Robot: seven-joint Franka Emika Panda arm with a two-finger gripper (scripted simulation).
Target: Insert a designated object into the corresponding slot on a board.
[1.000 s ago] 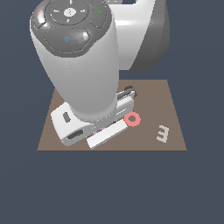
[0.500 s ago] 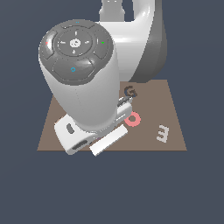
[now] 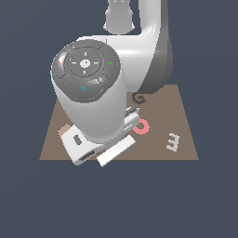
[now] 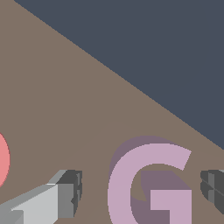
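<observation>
In the wrist view we see the G (image 4: 148, 183), a flat lilac letter, lying on the brown board (image 4: 65, 100) between the two fingers (image 4: 65, 199) of the gripper (image 4: 140, 192). One dark pad sits well off one side of the letter and the other pad shows only at the frame's edge on the opposite side; neither touches the piece, so the gripper is spread wide and holds nothing. The letter lies nearer the edge-side pad than the other. At the far side of that same view a sliver of the red ring (image 4: 2, 159) shows, flat on the board and apart from the G. In the exterior view the arm's bulk covers most of the board (image 3: 186, 135) and hides the G itself; we can see the gripper only partly beneath the wrist. There the dark G-shaped slot (image 3: 138, 98) shows just past the arm, the ring (image 3: 142, 127) lies near it, and a white E (image 3: 173, 141) rests further toward the exterior view's right.
</observation>
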